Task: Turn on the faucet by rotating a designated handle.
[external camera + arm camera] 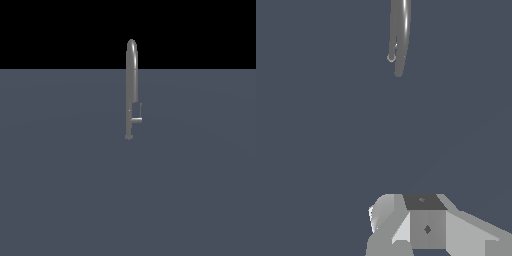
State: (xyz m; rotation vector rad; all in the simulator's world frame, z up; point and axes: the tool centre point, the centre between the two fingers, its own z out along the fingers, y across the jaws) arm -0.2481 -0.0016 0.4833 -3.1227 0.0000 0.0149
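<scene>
The tall, slim grey metal faucet (131, 85) stands upright on the flat slate-blue worktop (60, 190), its rounded top rising into the black backdrop at 12 o'clock of the exterior view. The short grey handle stub with its thin flat tab (137, 116) juts from the lower shaft toward 3 o'clock, just above the small foot. In the wrist view the white-and-grey tool (421, 227) sits well apart from the faucet; whether it is released or clenched I cannot tell.
</scene>
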